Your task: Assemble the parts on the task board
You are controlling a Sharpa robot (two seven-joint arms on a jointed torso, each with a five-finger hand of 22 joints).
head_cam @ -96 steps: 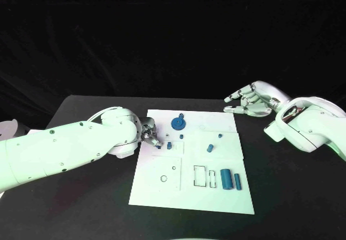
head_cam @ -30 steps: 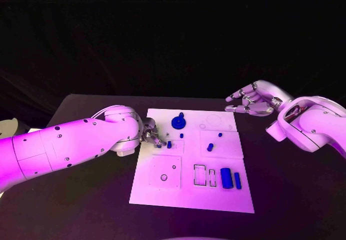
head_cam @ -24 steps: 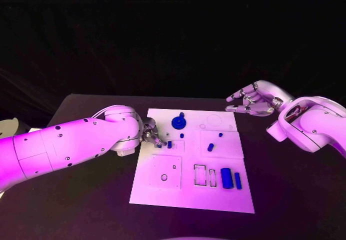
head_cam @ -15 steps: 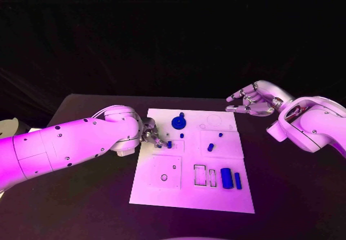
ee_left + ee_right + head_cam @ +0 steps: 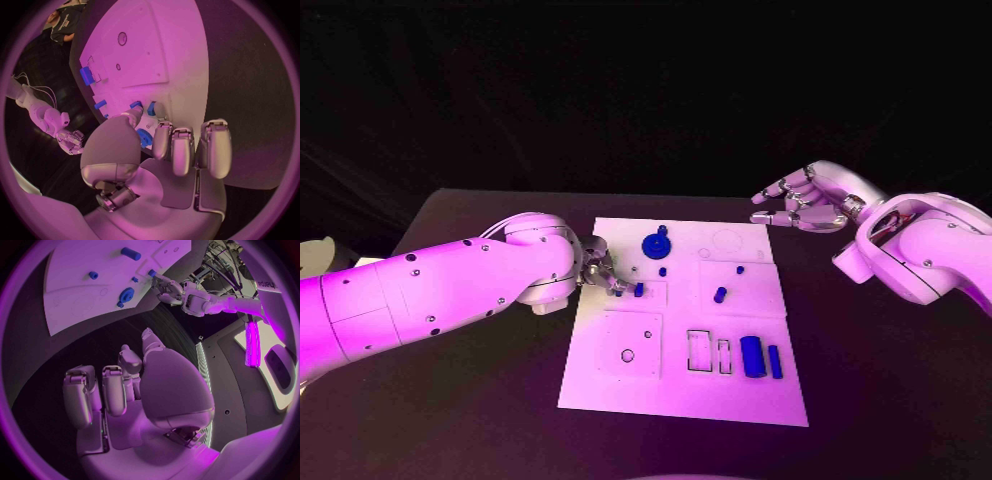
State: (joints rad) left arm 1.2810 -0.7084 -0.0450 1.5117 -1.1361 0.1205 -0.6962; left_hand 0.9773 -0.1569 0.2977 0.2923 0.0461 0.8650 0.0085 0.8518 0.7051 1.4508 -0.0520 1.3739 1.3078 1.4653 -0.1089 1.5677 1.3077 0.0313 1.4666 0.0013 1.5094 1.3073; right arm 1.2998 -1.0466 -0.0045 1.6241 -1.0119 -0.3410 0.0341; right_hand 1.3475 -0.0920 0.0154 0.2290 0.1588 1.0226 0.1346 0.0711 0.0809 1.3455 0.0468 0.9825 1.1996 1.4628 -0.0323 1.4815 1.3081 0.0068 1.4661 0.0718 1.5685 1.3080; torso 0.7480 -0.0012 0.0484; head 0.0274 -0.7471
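Your left hand (image 5: 599,266) stays parked at the board's (image 5: 682,395) left edge, fingertips pinched on a small blue peg (image 5: 617,291) — barely any shift over the last few secs, so the peg looks not yet seated; insertion prob. still in progress. Next to it a second peg (image 5: 639,289) stands on the board. Your right hand (image 5: 805,200) hovers off the board's far right corner, above the surface (image 5: 488,420), fingers loosely curled & apart, holding nothing. Gear (image 5: 656,243) sits near the far edge; two cylinders (image 5: 762,357) lie at the near right, untouched.
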